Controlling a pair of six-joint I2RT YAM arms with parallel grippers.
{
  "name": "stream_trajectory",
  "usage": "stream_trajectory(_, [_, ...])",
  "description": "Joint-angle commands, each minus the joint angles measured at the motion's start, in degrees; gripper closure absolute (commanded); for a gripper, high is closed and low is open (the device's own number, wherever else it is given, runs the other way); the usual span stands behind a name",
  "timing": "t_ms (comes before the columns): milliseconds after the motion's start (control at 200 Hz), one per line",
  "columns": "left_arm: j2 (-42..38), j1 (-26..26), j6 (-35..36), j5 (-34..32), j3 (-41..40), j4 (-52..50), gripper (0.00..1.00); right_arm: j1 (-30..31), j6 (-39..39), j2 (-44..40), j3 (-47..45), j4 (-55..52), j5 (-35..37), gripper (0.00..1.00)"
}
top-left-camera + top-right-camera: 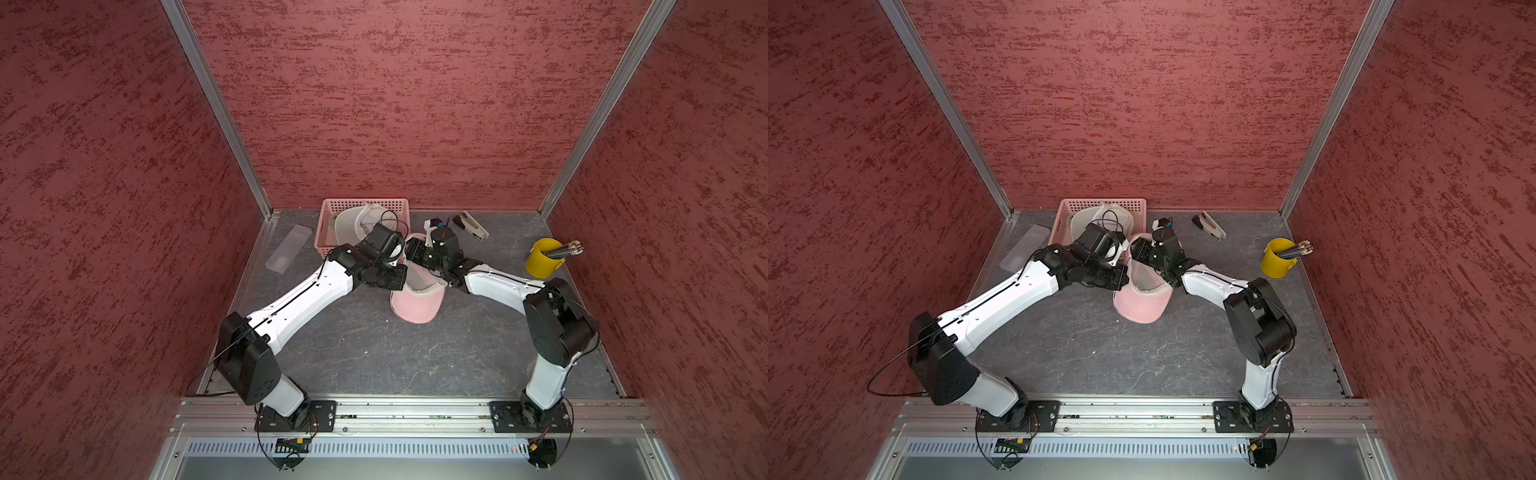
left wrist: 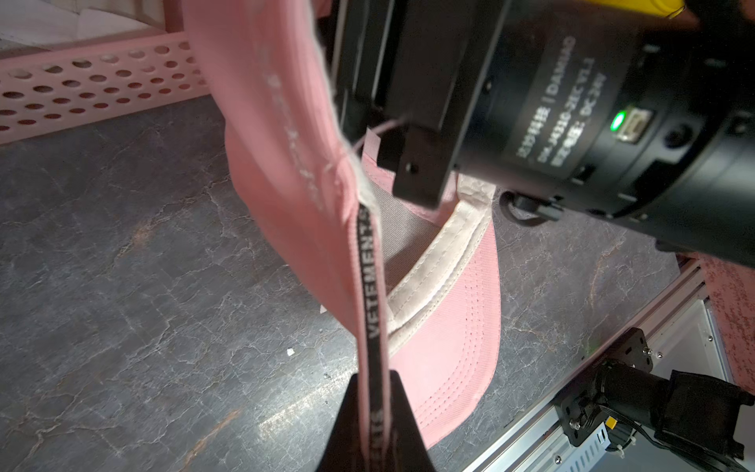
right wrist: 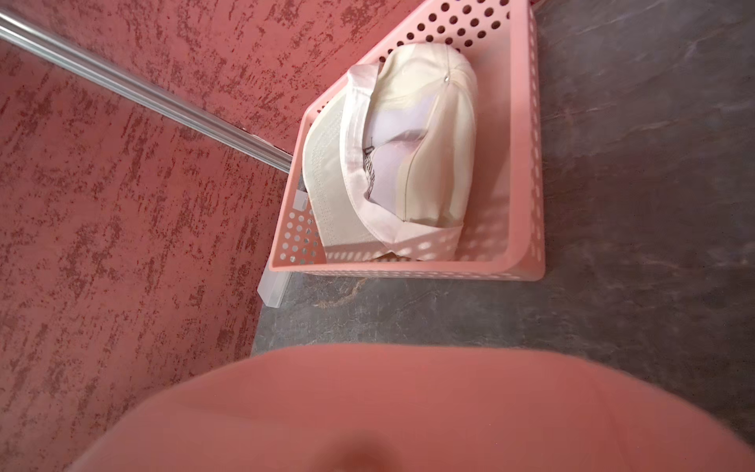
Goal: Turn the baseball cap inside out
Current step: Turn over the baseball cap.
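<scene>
At mid-table (image 1: pixel 374 357), between the two wrists, sits the pink baseball cap (image 1: pixel 417 305). Its brim (image 2: pixel 453 327) hangs above the slab toward the robot's base, and the crown (image 2: pixel 286 143) is lifted behind it. Left gripper (image 2: pixel 375 382) is clamped on the black lettered seam tape (image 2: pixel 371 286) inside the crown, holding that strip taut w/ pink cloth draping off it. Right gripper (image 1: pixel 414 251) reaches into the crown. Its jaws are buried in fabric, so can't tell whether they're spread or pinching anything.

Handling, as a guess: light overall. The ribbed crown is soft and should fold & slide easily, while the stiff brim won't invert and acts as an anchor. The front panel has mesh backing (image 2: pixel 402 229), prob. springier than the rest. Best holds look like the sewn edges, i.e. the seam tape & the cream sweatband (image 2: pixel 433 269), since loose cloth may slip from thin fingers.

Views: both top views give layout only, since the arms hide most of the crown. They also show the pink basket (image 1: pixel 365 202) w/ a cream cap (image 1: pixel 349 226), a stapler (image 1: pixel 471 226) & a yellow cup (image 1: pixel 542 259). Only the left wrist view shows the pinch on the tape & the cap's inside. Only the right wrist view shows the crown as a blurred pink dome right at the lens. It also gives a clear look at the cream cap, but shows no fingers.
</scene>
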Motion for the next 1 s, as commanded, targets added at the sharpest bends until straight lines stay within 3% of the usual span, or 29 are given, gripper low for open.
stream_trajectory(0, [-0.68, 0.07, -0.67, 1.28, -0.85, 2.32, 1.00, -2.45, 3.26, 0.79, 2.91, 3.73, 2.90, 0.38])
stream_trajectory(306, [-0.23, 2.82, -1.06, 4.01, -0.65, 2.97, 1.00, -3.15, -14.54, -4.91, 2.18, -15.50, 9.09, 0.35])
stream_trajectory(526, [1.20, 2.58, -0.88, 4.76, 1.50, 2.78, 1.00, -4.01, -20.89, -4.30, 4.27, -25.41, 13.30, 0.33])
stream_trajectory(766, [2.40, 1.85, -1.33, 6.41, 0.35, 2.78, 1.00, -6.37, -25.24, -5.51, 7.04, -24.85, 6.66, 0.30])
stream_trajectory(997, [5.76, 2.22, -2.30, 8.63, 0.79, 3.21, 1.00, -1.57, -31.30, -7.40, 11.45, -30.86, -1.42, 0.27])
